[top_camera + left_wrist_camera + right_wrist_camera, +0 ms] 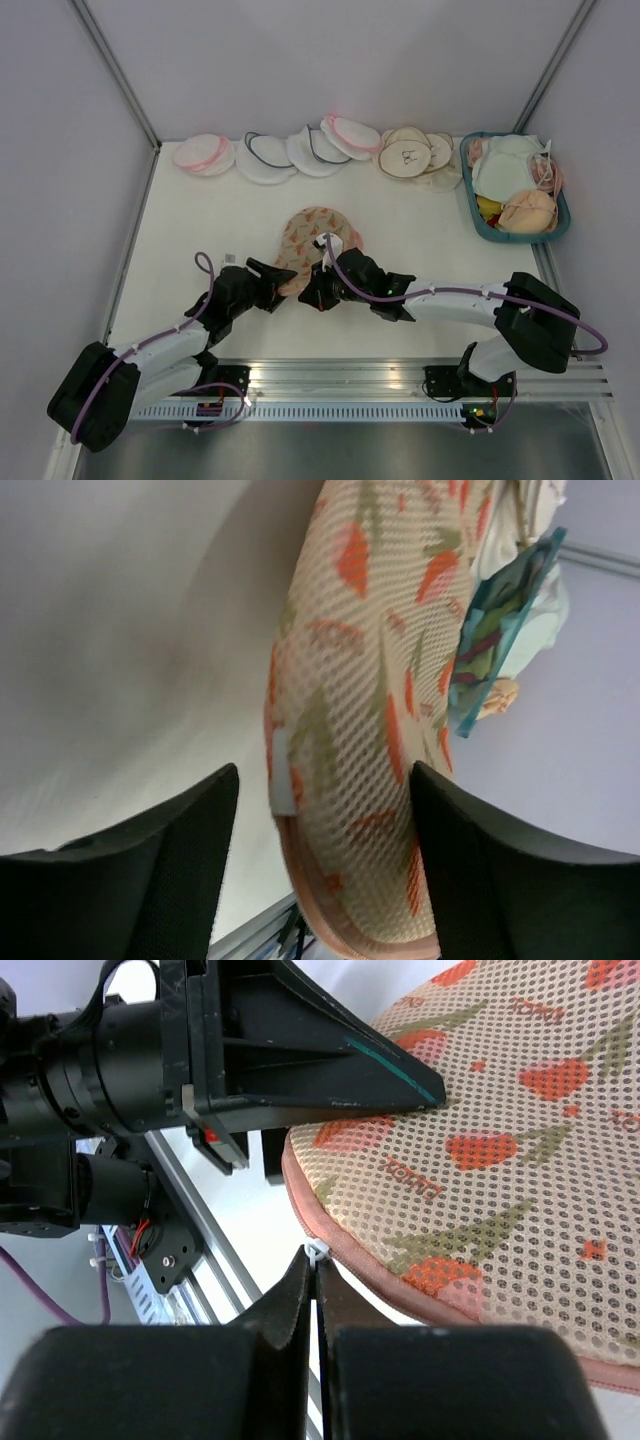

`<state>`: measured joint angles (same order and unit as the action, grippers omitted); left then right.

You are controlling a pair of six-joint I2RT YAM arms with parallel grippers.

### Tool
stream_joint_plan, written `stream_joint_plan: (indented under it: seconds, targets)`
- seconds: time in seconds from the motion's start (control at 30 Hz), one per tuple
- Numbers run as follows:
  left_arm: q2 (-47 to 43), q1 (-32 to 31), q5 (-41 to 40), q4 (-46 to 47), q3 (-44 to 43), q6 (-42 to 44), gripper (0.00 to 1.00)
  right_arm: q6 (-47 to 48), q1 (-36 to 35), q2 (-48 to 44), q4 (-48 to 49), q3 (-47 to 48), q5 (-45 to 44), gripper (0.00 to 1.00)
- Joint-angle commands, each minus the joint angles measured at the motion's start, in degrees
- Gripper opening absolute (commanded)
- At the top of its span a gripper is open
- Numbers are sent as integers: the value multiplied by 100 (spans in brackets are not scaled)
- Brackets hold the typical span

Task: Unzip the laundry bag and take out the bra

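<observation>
Left gripper (322,768) stands with its fingers apart, straddling the near lobe of the laundry bag (370,680). The patterned mesh fills most of the gap between them. One finger seems to touch the fabric while the other is a little clear of it, so the bag is bracketed, not squeezed. From the right wrist view, one of these fingers (400,1070) rests its tip on top of the mesh.

Just to that gripper's right, the right gripper (314,1263) has its fingers pressed together on a small white tab (317,1251). The tab sits at the pink trim (380,1282) right at the fingertips, and I take it to be the zip pull, though it is too small to be sure. The bag's rounded edge lies just ahead of these fingers.

Well beyond both sets of fingertips, a row of round pouches (300,150) lines the far side. Farther out to the right gripper's right is a teal basket (468,195) of clothes.

As for progress, the task looks to be at its start. The pull seems to be caught, but the trim shows no opening in any view, so the zip has not yet been run. The bra shows in no view and is presumably shut inside. Left to do: steady the bag, draw the zip round the edge, then reach in and lift the bra out.
</observation>
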<state>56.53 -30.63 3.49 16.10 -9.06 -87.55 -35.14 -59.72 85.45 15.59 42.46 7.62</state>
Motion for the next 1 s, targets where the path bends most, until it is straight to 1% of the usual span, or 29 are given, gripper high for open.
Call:
stream_joint_plan:
  seconds: [0.0, 0.03, 0.1, 0.13, 0.2, 0.23, 0.3, 0.37, 0.4, 0.5, 0.53, 0.6, 0.63, 0.67, 0.7, 0.73, 0.77, 0.8, 0.83, 0.87, 0.9, 0.93, 0.97]
  targets:
    - [-72, -13, -322, 570, -158, -8, 67, 191, -13, -213, -179, 43, -32, 1]
    - [-151, -13, -322, 561, -158, 18, 55, 226, -13, -196, -241, 17, -24, 0]
    - [-221, -13, -470, 483, -166, 62, 42, 235, -13, -187, -285, -18, 20, 0]
    - [-291, -13, -489, 430, -184, 89, 30, 253, -13, -187, -381, -27, 21, 0]
    - [-353, -13, -559, 281, -210, 124, 20, 349, -13, -152, -522, -9, 47, 1]
    - [-371, -4, -577, 245, -210, 141, 10, 367, -13, -125, -696, 25, 38, 0]
    - [-397, 22, -612, 114, -254, 229, 3, 490, -22, -81, -943, 78, -110, 0]
    - [-389, 66, -543, 52, -324, 465, 2, 543, -13, 68, -1740, 315, -513, 0]
    - [-380, 153, -490, -44, -394, 580, 2, 560, -13, 251, -2405, 542, -1099, 0]
    - [-292, 408, -104, -98, -483, 1063, 2, 464, -13, 586, -3210, 799, -1841, 0]
    - [-248, 470, 19, -107, -552, 1351, 2, 420, -13, 622, -3447, 834, -2182, 1]
    - [-39, 697, 493, -142, -649, 1678, 2, 254, 22, 657, -3563, 826, -2422, 0]
    - [50, 769, 687, -168, -772, 2062, 2, 209, 40, 657, -3581, 799, -2545, 0]
    - [147, 848, 1132, -203, -842, 2258, 2, 139, 75, 675, -3624, 799, -2816, 0]
    - [374, 988, 1346, -238, -921, 2442, 2, 95, 153, 736, -3660, 808, -2949, 1]
    - [480, 1041, 1574, -265, -1096, 2871, 2, 16, 215, 771, -3764, 843, -3055, 0]
    - [621, 1111, 2011, -439, -1211, 3075, 2, 7, 285, 806, -3800, 861, -3334, 0]
    - [735, 1225, 2172, -563, -1325, 3260, 2, 7, 408, 876, -3870, 878, -3406, 1]
    - [963, 1270, 2365, -607, -1527, 3671, 2, -2, 487, 903, -3888, 904, -3477, 1]
    - [1069, 1331, 2759, -686, -1668, 3892, 2, 15, 592, 929, -3915, 913, -3538, 0]
    - [1166, 1445, 2902, -1000, -1800, 4051, 2, 33, 741, 930, -3924, 922, -3626, 0]
    - [1358, 1481, 3069, -1021, -1992, 4392, 2, 50, 821, 912, -3950, 948, -3670, 0]
    - [1465, 1525, 3401, -1073, -2125, 4587, 2, 94, 883, 895, -3976, 966, -3706, 0]
